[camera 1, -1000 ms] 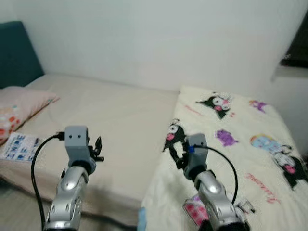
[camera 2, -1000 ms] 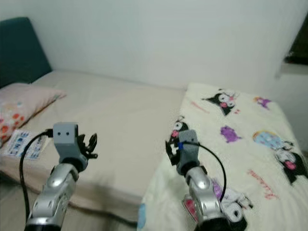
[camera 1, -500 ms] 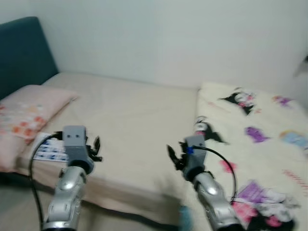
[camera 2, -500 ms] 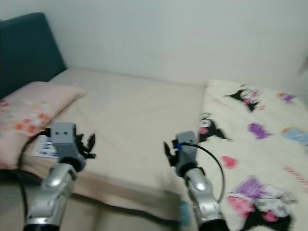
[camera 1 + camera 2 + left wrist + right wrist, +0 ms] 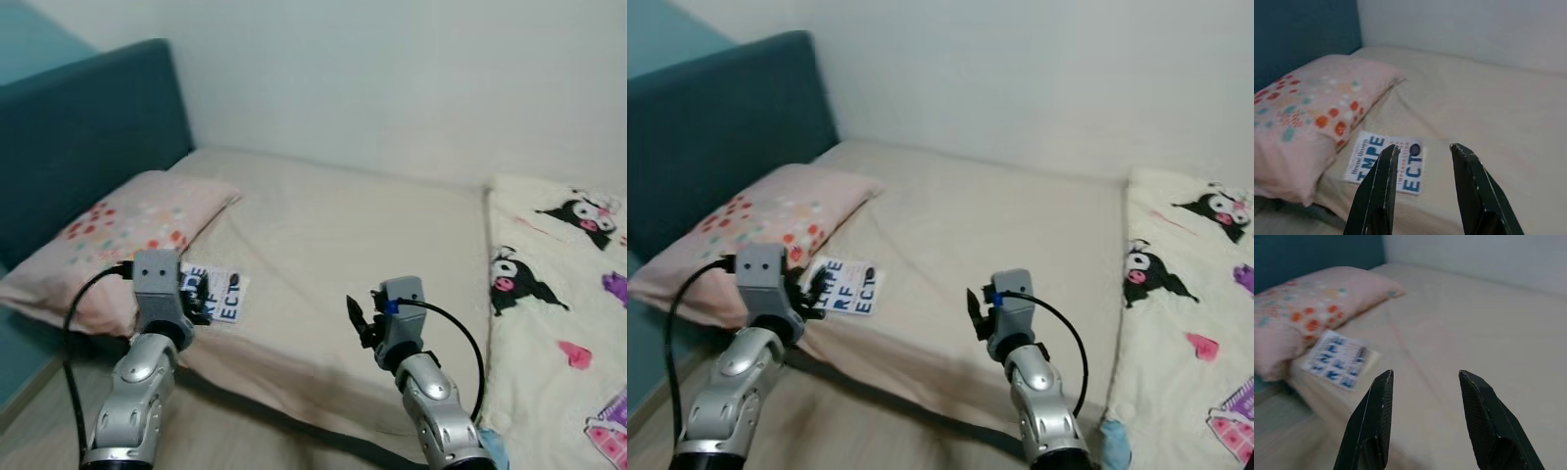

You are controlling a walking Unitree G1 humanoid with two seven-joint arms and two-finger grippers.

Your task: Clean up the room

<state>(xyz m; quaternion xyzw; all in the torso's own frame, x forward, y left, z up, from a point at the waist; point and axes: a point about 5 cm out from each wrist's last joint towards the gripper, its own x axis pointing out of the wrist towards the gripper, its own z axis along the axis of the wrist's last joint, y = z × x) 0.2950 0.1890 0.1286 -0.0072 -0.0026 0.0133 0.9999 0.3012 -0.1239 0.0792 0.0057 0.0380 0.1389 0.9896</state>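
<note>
I see both my left gripper [image 5: 1422, 152] and right gripper [image 5: 1422, 382] spread apart, empty, above the bed [image 5: 362, 235]; the booklet [image 5: 217, 291] lies beside the pillow [image 5: 127, 230]

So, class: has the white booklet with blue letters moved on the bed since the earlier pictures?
No. The booklet lies on the mattress beside the pink pillow as before; the camera turned left, shifting the whole view.

Left pincer [image 5: 1422, 149] and right pincer [image 5: 1425, 377] raised, fingers apart.
</note>
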